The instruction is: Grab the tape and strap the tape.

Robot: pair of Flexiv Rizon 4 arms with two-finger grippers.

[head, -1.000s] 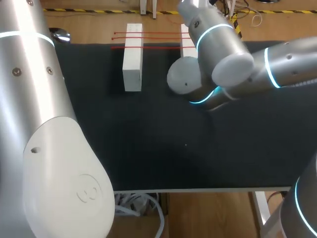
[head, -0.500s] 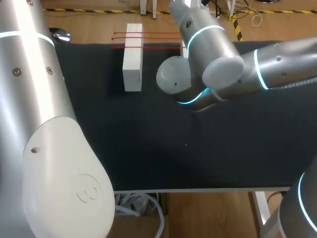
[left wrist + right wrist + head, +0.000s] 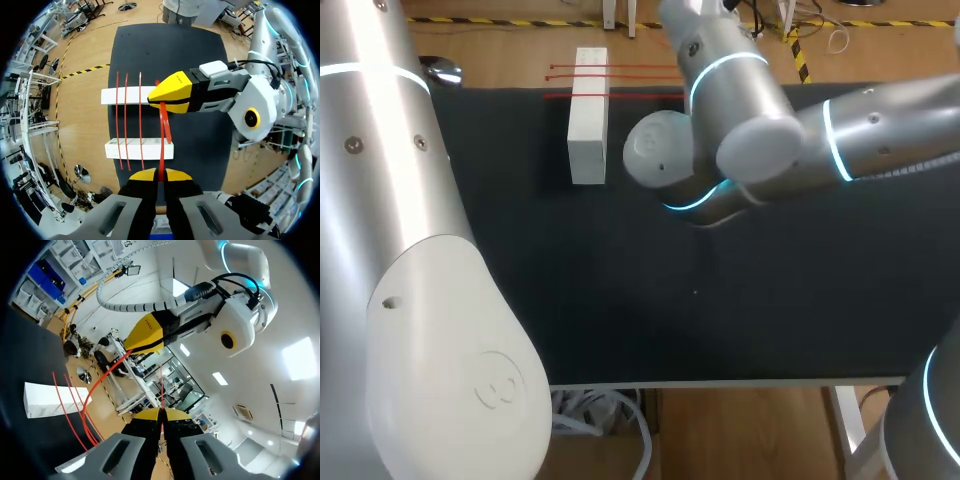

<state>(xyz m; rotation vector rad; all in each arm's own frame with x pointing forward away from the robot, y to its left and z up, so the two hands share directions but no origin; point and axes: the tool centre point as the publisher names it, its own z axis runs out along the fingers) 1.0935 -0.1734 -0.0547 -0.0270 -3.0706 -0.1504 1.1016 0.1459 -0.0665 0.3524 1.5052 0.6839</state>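
Holding red tape [image 3: 165,125] between left gripper [image 3: 159,175] and right gripper [image 3: 161,414], each clenched on an end (some slack). Strapping step; next probably bring right gripper's end over to left gripper's end, to join them.

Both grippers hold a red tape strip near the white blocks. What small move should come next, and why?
Probably move the right gripper's end on toward the left gripper's end, to join them. The left gripper and right gripper each pinch an end of the red tape strip. It spans both blocks beside three laid strips, and in the right wrist view it bows in the air.
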